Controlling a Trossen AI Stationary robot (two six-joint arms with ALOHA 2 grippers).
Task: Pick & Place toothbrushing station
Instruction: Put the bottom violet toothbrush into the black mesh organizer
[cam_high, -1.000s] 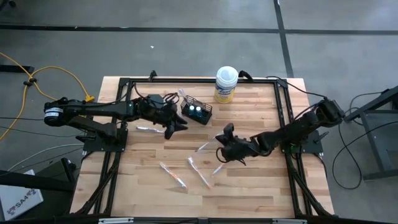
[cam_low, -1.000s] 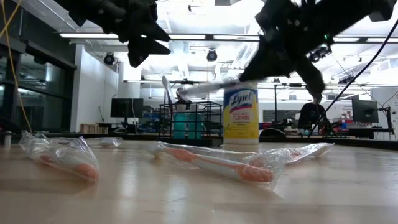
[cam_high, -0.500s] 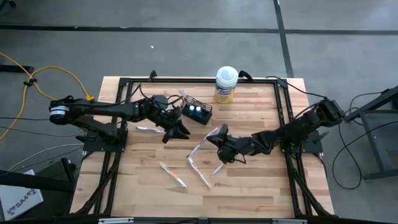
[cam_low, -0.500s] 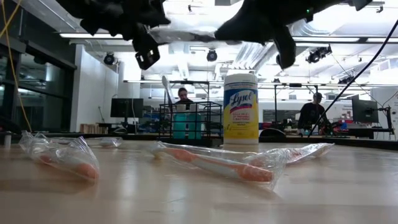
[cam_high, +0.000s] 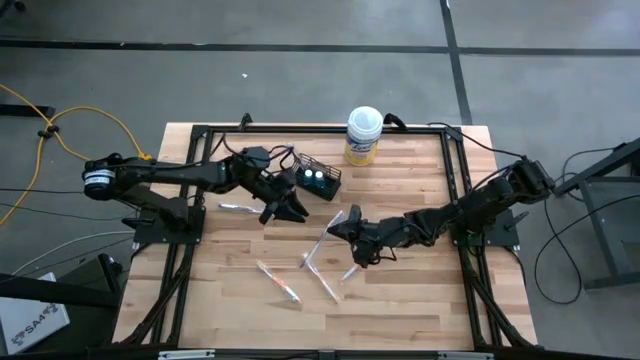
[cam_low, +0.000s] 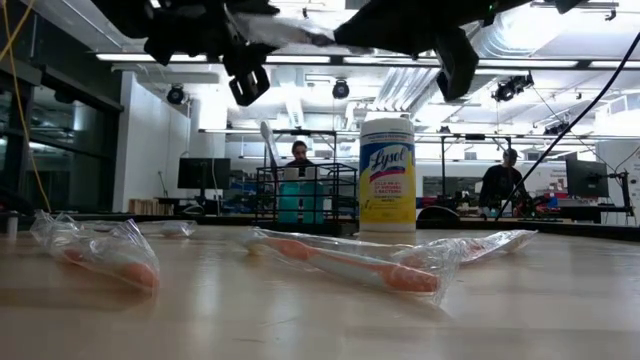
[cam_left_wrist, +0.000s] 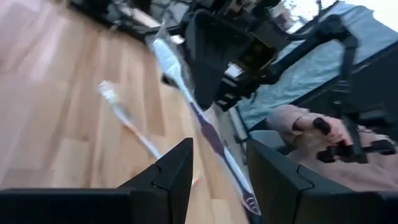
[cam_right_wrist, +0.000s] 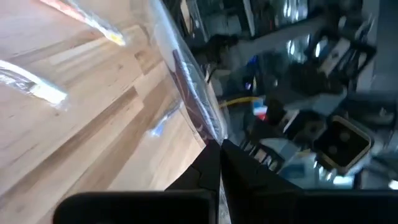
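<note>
My right gripper (cam_high: 341, 229) is shut on a plastic-wrapped toothbrush (cam_high: 328, 238) with a purple handle, held above the table's middle. It also shows in the right wrist view (cam_right_wrist: 186, 93) and ahead of my left fingers in the left wrist view (cam_left_wrist: 199, 118). My left gripper (cam_high: 292, 208) is open and empty, just left of it and near the black mesh basket (cam_high: 318, 178). The basket stands on its base and holds two white-topped teal bottles. Several wrapped toothbrushes (cam_high: 278, 282) (cam_high: 322, 281) (cam_high: 237, 208) lie flat on the wood. My right gripper pinches the wrapped toothbrush part-way along its length (cam_right_wrist: 205, 134) between its two shut fingers, through the clear wrapper. The fingers come from the table's right and lie across the brush. The brush is lifted clear of the table, slanting, with both ends sticking out past the fingers.
A white-lidded, yellow-labelled canister (cam_high: 363, 136) stands at the far edge, right of the basket. A black frame (cam_high: 200, 135) runs round the table top. People show in the room beyond (cam_low: 500, 185), and a hand shows in the left wrist view (cam_left_wrist: 298, 121).
My right gripper has risen and gone toward the table's left, carrying the wrapped toothbrush up and clear of the table, toward my left gripper. My left gripper has gone a little toward the table's near edge, toward the brush.
</note>
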